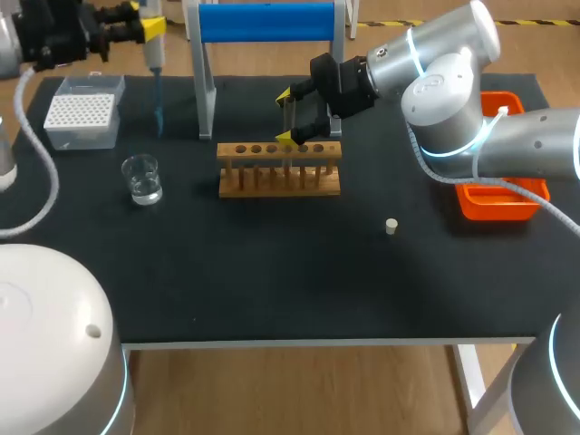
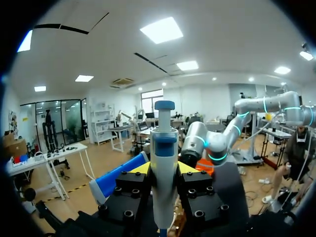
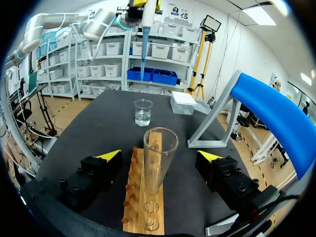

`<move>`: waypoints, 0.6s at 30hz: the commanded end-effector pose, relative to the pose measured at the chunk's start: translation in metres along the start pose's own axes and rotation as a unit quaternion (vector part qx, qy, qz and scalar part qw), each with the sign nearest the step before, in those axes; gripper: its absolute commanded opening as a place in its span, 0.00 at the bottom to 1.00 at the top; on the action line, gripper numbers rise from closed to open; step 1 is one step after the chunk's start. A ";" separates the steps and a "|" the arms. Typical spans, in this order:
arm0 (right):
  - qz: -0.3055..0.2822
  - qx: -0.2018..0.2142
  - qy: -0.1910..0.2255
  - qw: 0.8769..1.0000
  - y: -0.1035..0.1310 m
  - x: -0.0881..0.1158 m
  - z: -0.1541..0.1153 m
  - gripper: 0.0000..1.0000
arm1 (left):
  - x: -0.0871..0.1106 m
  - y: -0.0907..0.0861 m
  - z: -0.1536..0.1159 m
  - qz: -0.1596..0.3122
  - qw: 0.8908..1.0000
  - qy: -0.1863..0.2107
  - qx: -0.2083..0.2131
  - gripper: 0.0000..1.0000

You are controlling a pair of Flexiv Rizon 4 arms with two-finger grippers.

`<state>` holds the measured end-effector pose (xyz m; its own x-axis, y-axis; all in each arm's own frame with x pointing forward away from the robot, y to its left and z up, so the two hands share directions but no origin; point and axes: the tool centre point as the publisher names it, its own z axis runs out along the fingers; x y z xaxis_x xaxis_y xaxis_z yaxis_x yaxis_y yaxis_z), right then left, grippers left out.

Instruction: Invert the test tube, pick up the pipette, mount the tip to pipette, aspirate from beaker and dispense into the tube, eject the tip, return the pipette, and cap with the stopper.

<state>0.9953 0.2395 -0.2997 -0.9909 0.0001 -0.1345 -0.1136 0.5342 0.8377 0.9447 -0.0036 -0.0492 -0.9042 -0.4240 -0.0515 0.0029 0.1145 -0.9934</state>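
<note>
Over the wooden rack (image 1: 279, 169), the right end effector (image 1: 287, 116) is held with its fingers spread well apart, one on either side of the test tube (image 3: 159, 148) and touching it on neither. The tube is seated upright in one of the rack's holes, mouth up. Well to the rack's left and farther back, the pipette (image 2: 164, 133) is clamped between the fingers of the left end effector (image 2: 164, 169), and a blue tip (image 1: 157, 101) seems to be mounted at its lower end. The beaker (image 1: 142, 178) is set left of the rack. The stopper (image 1: 391, 227) lies to the rack's right, nearer the front edge of the tabletop (image 1: 272, 272).

Aspiration from the beaker is judged to be the step in hand. It is best done with the pipette kept vertical, centred over the beaker's mouth, and lowered until only the tip's end is under the liquid, clear of the glass wall.

How firmly the tip is seated cannot be made out. The liquid level is hard to judge, and the pipette's lower part is cut off in the left wrist view.
</note>
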 end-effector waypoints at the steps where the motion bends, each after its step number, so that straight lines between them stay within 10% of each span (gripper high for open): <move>1: 0.000 0.001 0.001 1.000 0.000 0.000 -0.001 1.00 | 0.001 -0.023 0.021 -0.006 1.000 0.013 -0.007 0.00; 18: 0.000 0.001 0.001 1.000 0.000 0.000 -0.001 1.00 | 0.027 -0.096 0.092 0.003 0.997 0.078 0.028 0.00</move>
<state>0.9953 0.2395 -0.2998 -0.9909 0.0006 -0.1349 -0.1137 0.5339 0.8378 0.9466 -0.0959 0.0329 -0.9568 -0.2876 -0.0427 0.0261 0.0616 -0.9978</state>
